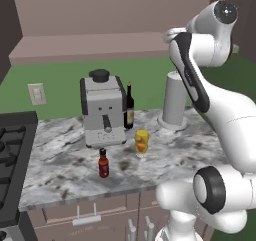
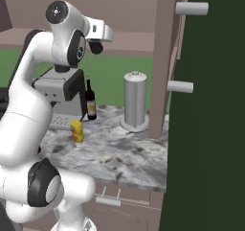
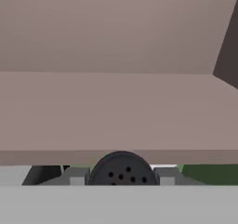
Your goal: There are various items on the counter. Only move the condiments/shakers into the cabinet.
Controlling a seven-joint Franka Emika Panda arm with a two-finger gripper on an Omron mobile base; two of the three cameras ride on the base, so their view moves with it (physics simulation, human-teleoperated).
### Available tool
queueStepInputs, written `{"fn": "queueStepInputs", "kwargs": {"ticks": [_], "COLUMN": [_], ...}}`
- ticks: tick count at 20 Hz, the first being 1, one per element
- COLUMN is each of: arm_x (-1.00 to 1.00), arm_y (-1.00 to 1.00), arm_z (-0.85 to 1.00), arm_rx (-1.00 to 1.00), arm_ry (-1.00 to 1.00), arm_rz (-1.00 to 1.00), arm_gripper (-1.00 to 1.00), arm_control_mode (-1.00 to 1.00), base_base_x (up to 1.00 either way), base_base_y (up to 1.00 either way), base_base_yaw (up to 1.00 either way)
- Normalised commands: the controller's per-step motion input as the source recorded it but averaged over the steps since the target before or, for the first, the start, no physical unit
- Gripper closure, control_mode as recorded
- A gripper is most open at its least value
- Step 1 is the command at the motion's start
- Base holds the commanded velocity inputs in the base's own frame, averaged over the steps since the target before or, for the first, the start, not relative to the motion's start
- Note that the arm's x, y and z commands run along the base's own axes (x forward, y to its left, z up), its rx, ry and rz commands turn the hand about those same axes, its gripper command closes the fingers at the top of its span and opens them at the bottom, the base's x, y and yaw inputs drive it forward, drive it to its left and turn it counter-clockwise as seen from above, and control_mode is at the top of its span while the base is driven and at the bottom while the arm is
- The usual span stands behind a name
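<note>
The gripper (image 3: pixel 121 175) clamps the black shaker (image 3: pixel 121 169) between its jaws, facing the cabinet (image 3: pixel 116 111) shelf

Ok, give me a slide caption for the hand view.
Gripper holding the black shaker at the edge of the cabinet shelf board.

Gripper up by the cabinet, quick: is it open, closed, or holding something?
Gripper: closed on the black shaker, raised in front of the cabinet shelf.
</note>
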Motion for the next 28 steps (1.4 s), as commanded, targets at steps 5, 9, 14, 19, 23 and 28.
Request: {"fn": "queueStepInputs", "kwargs": {"ticks": [5,9,14,19,23,28], "arm_x": [0.42,0.63,0.75,0.73,0.69,0.54], "arm_y": [-0.01,0.0,0.0,0.0,0.0,0.0], "arm_z": [0.13,0.0,0.0,-0.02,-0.14,-0.43], "arm_rx": [-0.01,0.0,0.0,0.0,0.0,-0.02], "arm_ry": [0.0,0.04,0.05,0.02,0.02,0.03], "arm_rz": [0.0,0.0,0.0,0.0,0.0,0.0], "arm_gripper": [1.0,1.0,1.0,1.0,1.0,1.0], "arm_control_mode": [-1.0,-1.0,-1.0,-1.0,-1.0,-1.0], "base_base_x": [0.0,0.0,0.0,0.0,0.0,0.0], "base_base_y": [0.0,0.0,0.0,0.0,0.0,0.0], "base_base_yaw": [0.0,0.0,0.0,0.0,0.0,0.0]}}
